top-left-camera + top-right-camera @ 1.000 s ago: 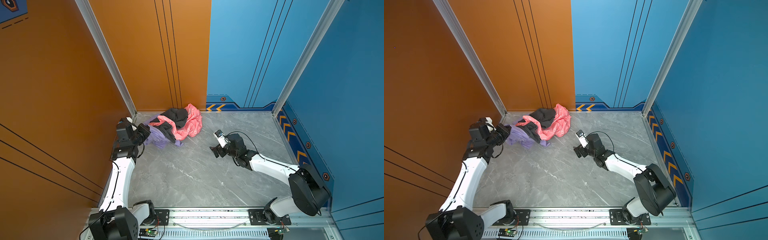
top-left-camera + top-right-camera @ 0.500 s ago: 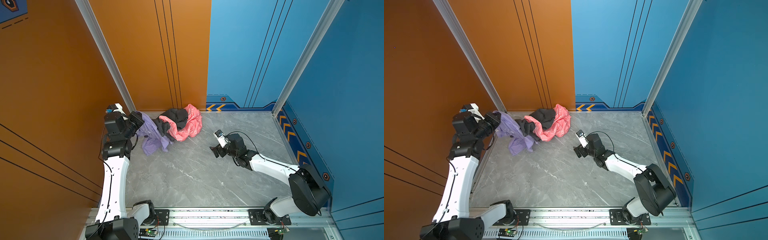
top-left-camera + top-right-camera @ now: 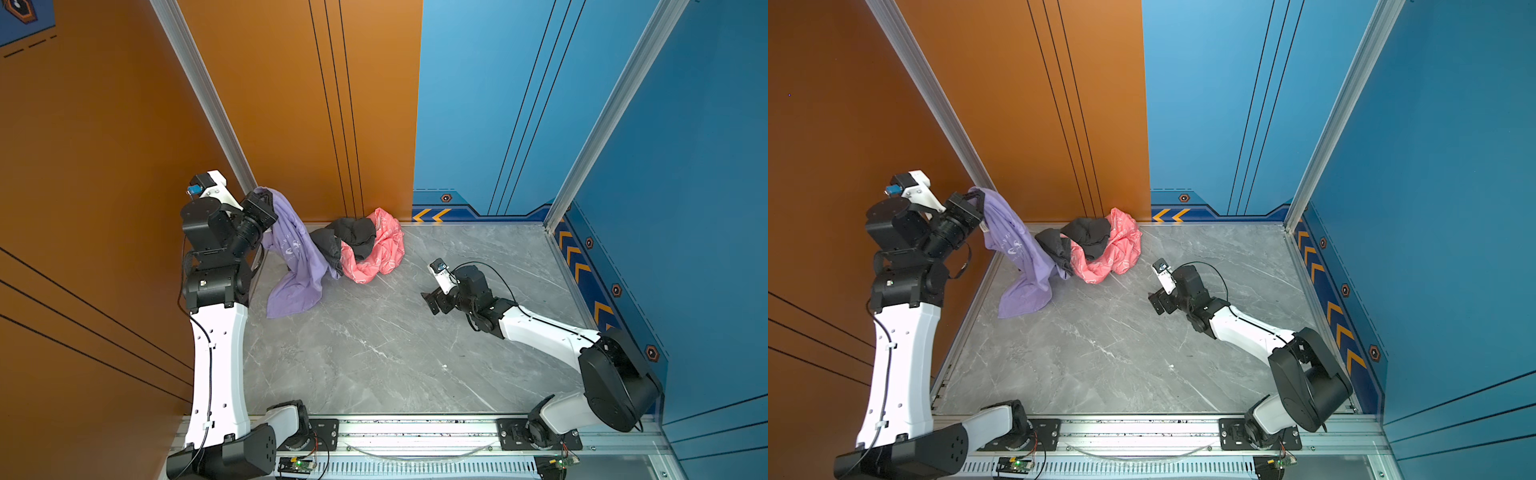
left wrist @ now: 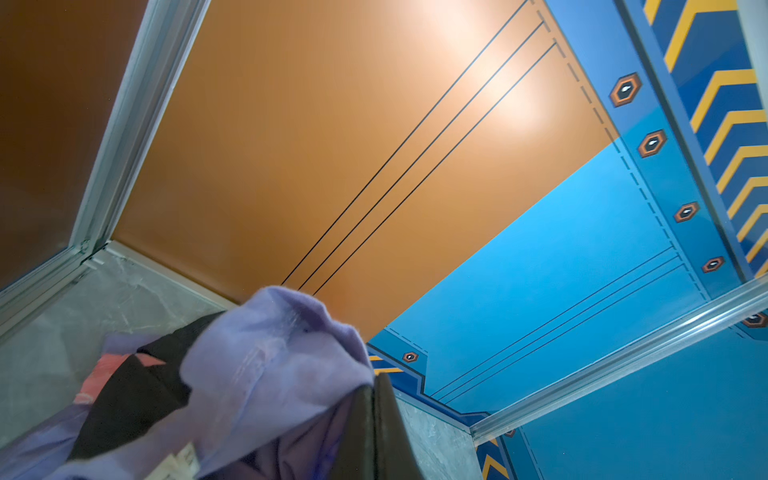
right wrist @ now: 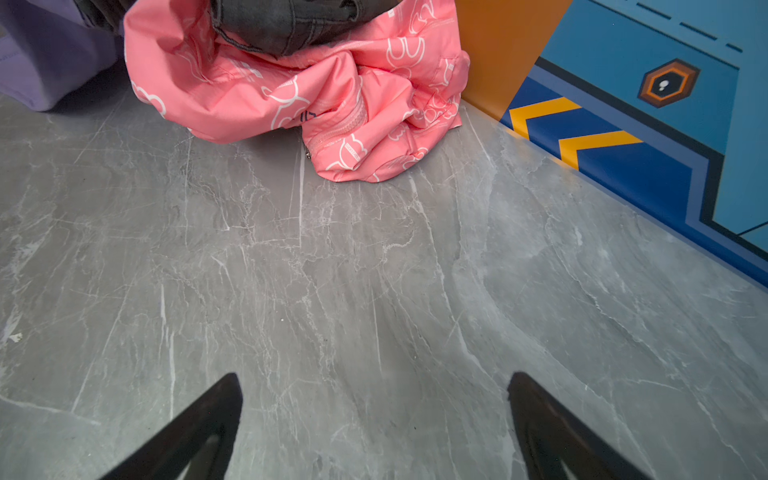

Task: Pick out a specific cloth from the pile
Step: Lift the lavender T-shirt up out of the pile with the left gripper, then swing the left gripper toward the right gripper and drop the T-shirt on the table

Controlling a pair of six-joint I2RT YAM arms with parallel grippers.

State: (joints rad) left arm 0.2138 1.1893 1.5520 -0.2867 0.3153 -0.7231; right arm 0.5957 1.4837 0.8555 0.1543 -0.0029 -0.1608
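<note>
The cloth is a lavender T-shirt with white lettering. It hangs from my left gripper, which is raised near the back-left corner and shut on its upper edge. In the left wrist view the two dark fingers press together on lavender fabric. The shirt's lower end rests on the grey table, touching the pile's dark grey garment. That garment lies on the coral-pink cloth. My right gripper is open, low over the table to the right of the pile, with nothing between its fingers.
The orange wall stands right behind the pile and the left gripper. Blue walls close the back right and the right side. A metal rail with both arm bases runs along the front edge.
My left gripper has risen and drawn back to the left with the lavender cloth, pulling most of it out of the pile. The right arm has not moved.
</note>
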